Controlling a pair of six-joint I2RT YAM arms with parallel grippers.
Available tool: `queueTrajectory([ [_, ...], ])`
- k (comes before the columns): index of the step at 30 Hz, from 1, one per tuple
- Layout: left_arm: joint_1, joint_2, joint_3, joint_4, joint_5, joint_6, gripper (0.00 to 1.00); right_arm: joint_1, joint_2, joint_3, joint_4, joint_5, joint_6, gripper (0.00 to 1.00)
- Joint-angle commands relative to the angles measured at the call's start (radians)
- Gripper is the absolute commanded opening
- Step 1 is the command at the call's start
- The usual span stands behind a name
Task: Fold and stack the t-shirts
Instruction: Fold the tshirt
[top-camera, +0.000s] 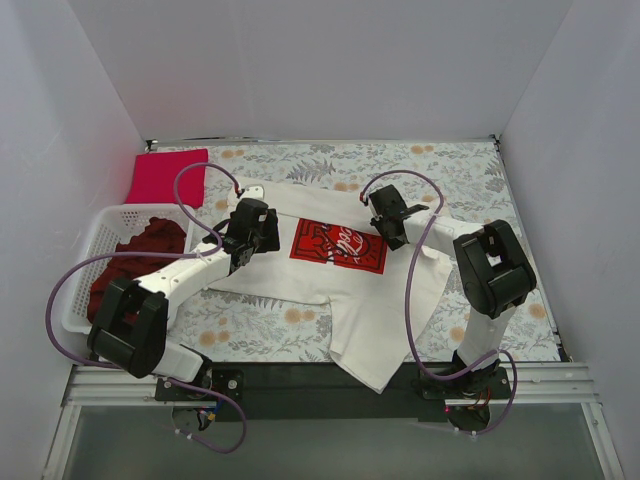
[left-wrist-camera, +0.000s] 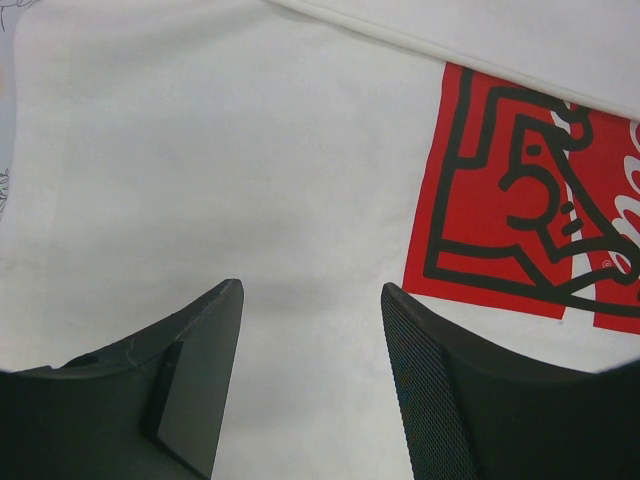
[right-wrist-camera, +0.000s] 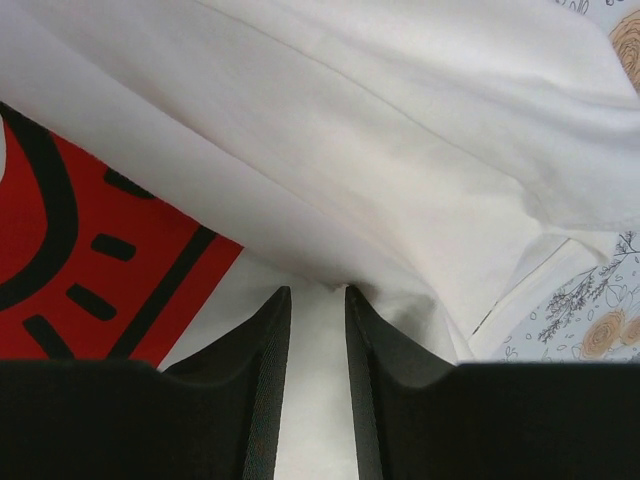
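Observation:
The cream-white t-shirt (top-camera: 350, 305) lies spread on the table, its red chest print (top-camera: 338, 245) facing up. My left gripper (top-camera: 250, 240) hovers open just above the shirt (left-wrist-camera: 200, 150), left of the print (left-wrist-camera: 520, 200), with nothing between its jaws. My right gripper (top-camera: 392, 235) is at the print's right side, its jaws nearly closed on a fold of the shirt (right-wrist-camera: 400, 130) beside the print (right-wrist-camera: 80, 250). The crimson-pink t-shirt (top-camera: 165, 177) lies folded at the far left. The dark maroon t-shirt (top-camera: 140, 250) lies crumpled in the basket.
The white lattice basket (top-camera: 118, 213) stands at the left edge beside my left arm. The floral table cloth (top-camera: 450, 170) shows around the shirt and in the right wrist view (right-wrist-camera: 600, 330). White walls enclose the table on three sides.

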Motion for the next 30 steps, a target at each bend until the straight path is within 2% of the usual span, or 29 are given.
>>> queueTrajectory([
  [1,0.000,-0.006,0.015,0.000,-0.018,0.010,0.56,-0.006,-0.019,0.035,0.036,0.046,-0.014,0.35],
  [6,0.001,-0.005,0.016,0.000,-0.020,0.014,0.56,-0.007,-0.020,0.051,0.038,0.069,-0.022,0.36],
  [13,0.001,-0.004,0.016,0.000,-0.018,0.015,0.56,-0.009,-0.029,0.081,0.038,0.084,-0.031,0.45],
  [17,0.000,-0.006,0.016,0.000,-0.018,0.014,0.56,-0.009,-0.031,0.080,0.038,0.069,-0.029,0.45],
  [30,0.001,-0.004,0.018,-0.002,-0.014,0.015,0.56,-0.009,0.003,0.067,0.059,0.038,-0.045,0.33],
])
